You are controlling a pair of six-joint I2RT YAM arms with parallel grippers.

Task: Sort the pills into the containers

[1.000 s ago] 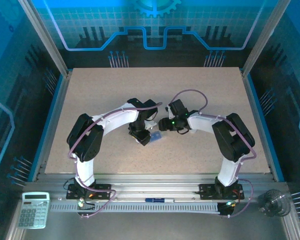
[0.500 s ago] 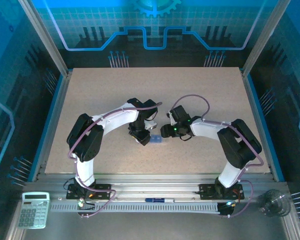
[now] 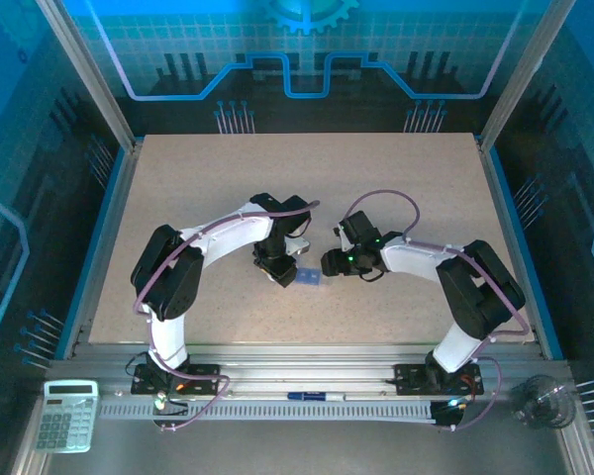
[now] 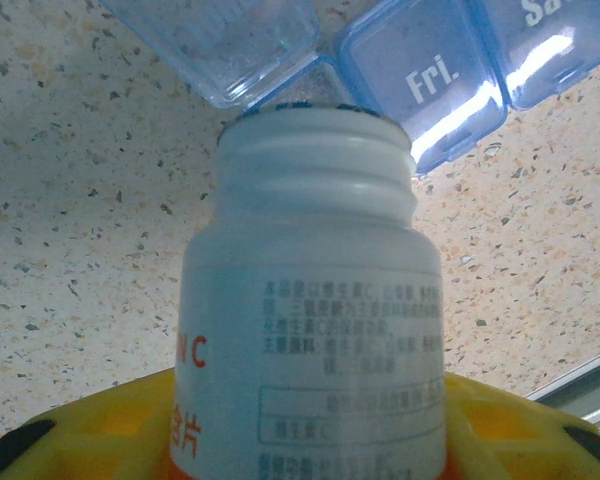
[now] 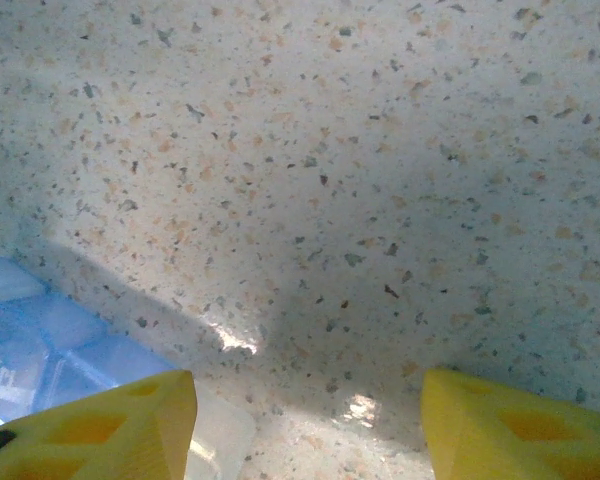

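The left gripper (image 4: 310,430), clamped on an uncapped white plastic bottle (image 4: 315,300), points its mouth at the translucent blue pill box (image 4: 420,80) just ahead; the right gripper (image 5: 310,430) hovers beside it, jaws apart.

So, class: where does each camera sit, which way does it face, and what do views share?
Top external: above, behind the bases, facing down on the table; both arms show.
Left wrist: on the left gripper, facing past its held bottle to the pill box.
Right wrist: on the right gripper, facing the table between open fingers.
Shared: the pill box.
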